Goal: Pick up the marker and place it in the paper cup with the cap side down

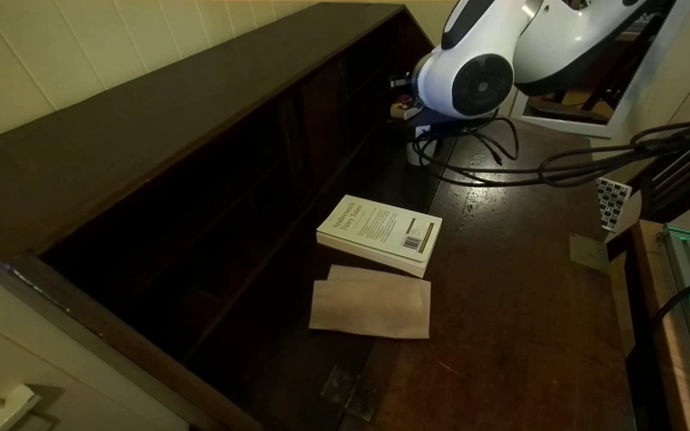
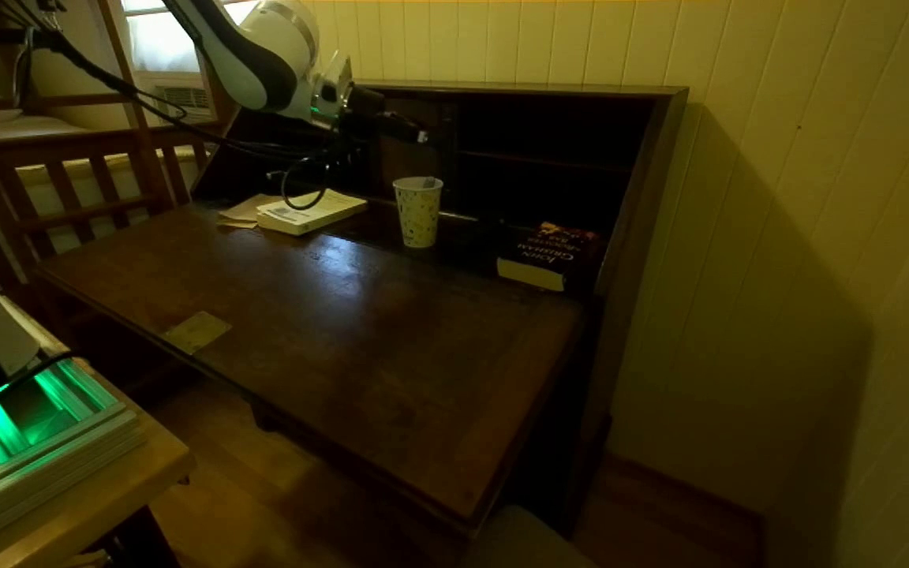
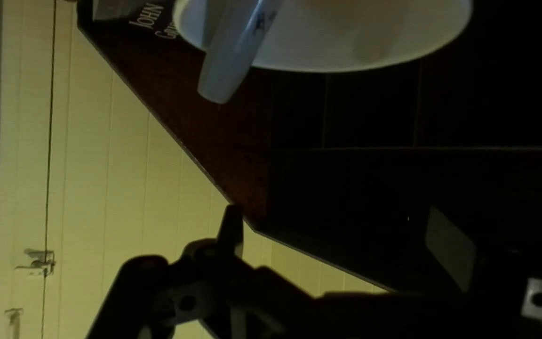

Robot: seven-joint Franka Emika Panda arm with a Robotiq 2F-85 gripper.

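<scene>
Marker (image 3: 236, 47) leans inside the paper cup (image 2: 419, 217)

Its long axis slants across the cup's rim, one end jutting past; which end is capped I cannot tell. Above the cup, the gripper (image 3: 337, 228) is spread wide, clear of cup and marker.

Dark desk (image 2: 344, 331) (cup (image 2: 419, 214), books (image 2: 316, 211), sheets (image 1: 372, 306))

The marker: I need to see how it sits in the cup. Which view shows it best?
The wrist view: the grey marker appears large, crossing the rim of the paper cup, though the top edge cuts it off. The exterior views show, at most, what may be its tip within the cup's mouth.
</scene>
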